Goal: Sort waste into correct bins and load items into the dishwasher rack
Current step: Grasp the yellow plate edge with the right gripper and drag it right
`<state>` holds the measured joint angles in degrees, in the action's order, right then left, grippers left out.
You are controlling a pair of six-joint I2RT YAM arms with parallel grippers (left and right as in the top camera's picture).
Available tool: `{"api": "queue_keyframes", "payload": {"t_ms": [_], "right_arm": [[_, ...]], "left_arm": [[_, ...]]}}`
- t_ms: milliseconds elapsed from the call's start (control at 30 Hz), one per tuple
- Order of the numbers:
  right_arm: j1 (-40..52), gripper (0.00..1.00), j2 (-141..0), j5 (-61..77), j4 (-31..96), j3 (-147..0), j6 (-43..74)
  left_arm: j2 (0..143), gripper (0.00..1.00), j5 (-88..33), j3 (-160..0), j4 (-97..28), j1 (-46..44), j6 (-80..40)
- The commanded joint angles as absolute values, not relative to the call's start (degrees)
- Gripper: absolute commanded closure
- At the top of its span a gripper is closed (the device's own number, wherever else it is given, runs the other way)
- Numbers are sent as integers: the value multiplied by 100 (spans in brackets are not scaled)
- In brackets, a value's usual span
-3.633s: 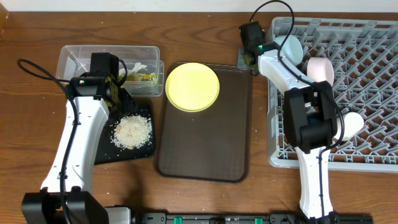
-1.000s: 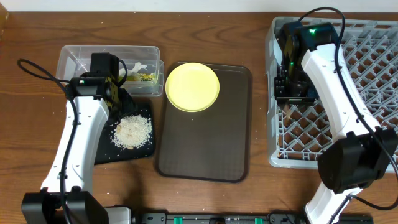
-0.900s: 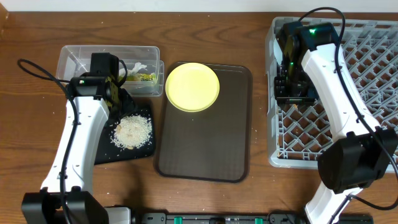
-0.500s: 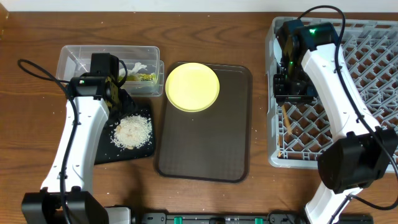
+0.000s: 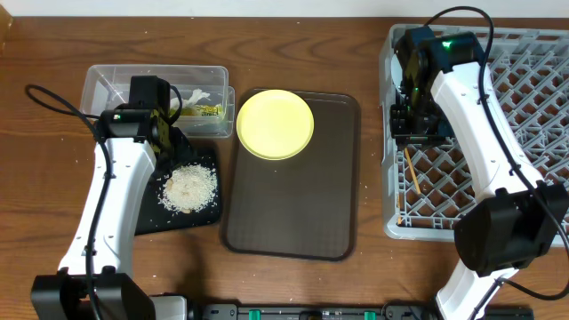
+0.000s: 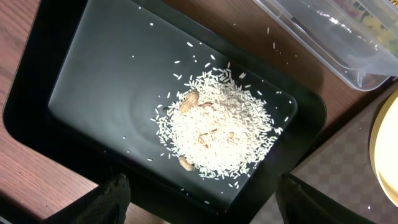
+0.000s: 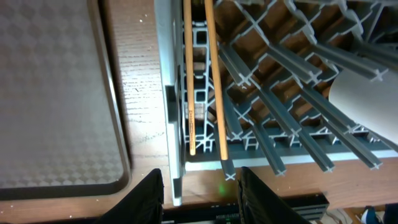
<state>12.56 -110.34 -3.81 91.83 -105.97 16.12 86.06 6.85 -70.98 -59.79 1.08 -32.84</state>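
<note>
1. While the right gripper (image 7: 200,196) hangs over the left edge of the dishwasher rack (image 5: 524,133), its two fingers stand apart with nothing between them.
2. Straight ahead of those fingers lie the two chopsticks (image 7: 188,81), side by side and nearly parallel. Their long axis runs away from the gripper along the rack's left wall, and they rest on the lattice just inside the rim.
3. They are thin sticks of plain pale wood. The overhead view shows only a short length of them below the wrist.
4. By that lie, the chopsticks look loaded and the right arm free for another item.
5. The left gripper (image 6: 202,199), spread wide and empty, hovers above the rice scraps (image 6: 214,134) heaped on the black tray (image 6: 81,74). The snack wrapper (image 5: 206,110) sits in the clear tub (image 5: 107,78) beside it.
6. Farther out, the plate (image 5: 275,124), round, flat and pale yellow, lies on the far left corner of the brown serving tray (image 5: 298,204), between the arms and well apart from the rack. It lies to the right gripper's left. The left gripper seems somewhat nearer, yet the rack is on the right arm's side.
</note>
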Motion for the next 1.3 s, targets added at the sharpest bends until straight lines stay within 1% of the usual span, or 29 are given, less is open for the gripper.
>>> {"api": "queue_keyframes", "payload": {"t_ms": [0,100,267,333,400,500,600,667,800,967,1100,1200,1267], "right_arm": [[1286,64,-10971,-388,9137,-10593,1479],[1339,63,-10958,-75,8962,-10600,1190],[1614,51,-10805,1253,7996,-10731,239],[1782,44,-10761,1382,7308,-10735,226],[1973,41,-10770,1354,6617,-10731,226],[2228,41,-10868,1332,5710,-10676,246],[2436,42,-11096,1330,5118,-10672,486],[2541,42,-11321,1282,4919,-10672,729],[2698,42,-11850,725,4851,-10672,1297],[2757,44,-12551,644,4748,-10672,1352],[2762,48,-12971,648,4733,-10672,1566],[2766,60,-13159,646,4753,-10672,1588],[2773,71,-13225,646,4777,-10672,1588]], "left_arm": [[8615,23,801,-7146,-6014,132,-3308],[8615,23,801,-7146,-6014,132,-3308],[8615,23,801,-7146,-6014,132,-3308],[8615,23,801,-7146,-6012,132,-3310],[8615,23,801,-7146,-6012,132,-3308],[8615,23,801,-7146,-6016,132,-3308],[8615,23,801,-7146,-6018,132,-3308],[8615,23,801,-7146,-6018,132,-3308],[8615,23,801,-7146,-6018,132,-3308],[8615,23,799,-7146,-6016,132,-3310],[8615,23,801,-7146,-6018,132,-3310],[8615,23,801,-7146,-6018,132,-3310],[8615,23,801,-7146,-6016,132,-3310]]}}
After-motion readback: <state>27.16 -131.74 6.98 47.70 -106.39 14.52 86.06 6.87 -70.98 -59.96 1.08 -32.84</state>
